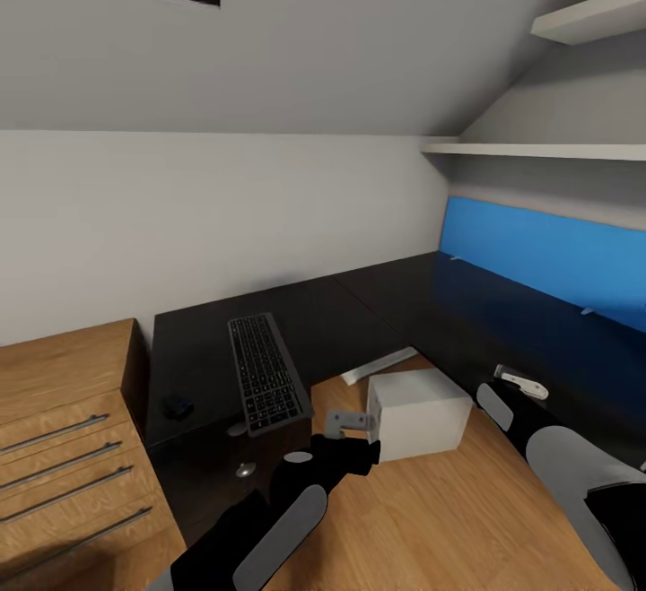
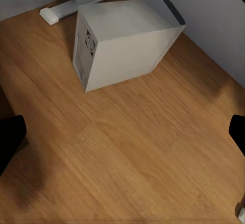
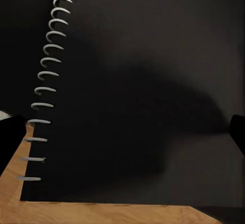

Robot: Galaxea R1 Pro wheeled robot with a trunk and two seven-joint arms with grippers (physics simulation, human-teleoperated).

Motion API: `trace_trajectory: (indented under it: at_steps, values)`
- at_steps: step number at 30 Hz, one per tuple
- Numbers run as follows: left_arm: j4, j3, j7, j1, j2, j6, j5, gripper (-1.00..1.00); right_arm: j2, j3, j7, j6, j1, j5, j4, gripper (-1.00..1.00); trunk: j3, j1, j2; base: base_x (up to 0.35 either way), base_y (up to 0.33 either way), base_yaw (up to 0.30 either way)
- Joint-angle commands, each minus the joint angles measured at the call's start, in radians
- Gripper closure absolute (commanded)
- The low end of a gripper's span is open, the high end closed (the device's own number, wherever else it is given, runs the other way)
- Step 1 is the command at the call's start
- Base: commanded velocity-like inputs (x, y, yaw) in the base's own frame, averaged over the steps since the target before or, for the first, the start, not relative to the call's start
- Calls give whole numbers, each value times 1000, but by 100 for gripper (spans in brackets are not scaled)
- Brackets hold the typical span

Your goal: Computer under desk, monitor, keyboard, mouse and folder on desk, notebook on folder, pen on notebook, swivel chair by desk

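The head view looks down into the corner of an attic bedroom, where the L-shaped desk (image 1: 359, 313) with its matte black top runs along 2 walls under a sloped pale ceiling. A blue back panel (image 1: 547, 259) stands along the desk's right-hand run, with 2 white shelves (image 1: 538, 150) above it.

The keyboard (image 1: 267, 371) lies on the desk's left section, its near end overhanging the front edge. The mouse (image 1: 178, 408) sits on the desk top to its left, near it but apart. A light wood cabinet (image 1: 67, 430) with long metal handles stands against the desk's left end.

The computer (image 1: 417, 413), a light grey tower case, stands on the wood floor (image 1: 431, 519) in the inner angle of the desk, out in front of the top and not under it. In the left wrist view the computer (image 2: 122, 43) sits ahead of the fingers, with a white desk foot (image 2: 84, 2) behind it.

The left gripper (image 1: 345, 430) hovers above the floor just beside the computer, not touching it, its fingers (image 2: 10, 140) spread wide with nothing between them.

The right gripper (image 3: 127, 132) hangs over a dark-covered, spiral-bound notebook (image 3: 143, 91) whose wire rings run along 1 edge; its fingertips are parted at the picture's sides and hold nothing. The notebook lies partly over a wood surface.
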Motion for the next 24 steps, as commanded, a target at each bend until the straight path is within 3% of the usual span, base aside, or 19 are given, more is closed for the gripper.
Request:
trace_trajectory:
  at_steps: [1,13,24]
  values:
    - [-1,-1,10,-1,0,1,9,-100,-1,8,-6,7,0,-6,-3,-100,-1,0,-1,-9,0,0]
    - [-1,-1,10,-1,0,1,9,-100,-1,9,-6,4,-1,-6,-7,-100,-1,0,-1,-2,0,0]
    - [-2,-1,10,-1,-1,1,9,-100,0,9,-6,2,0,-6,-11,-100,27,-35,62,0,0,0]
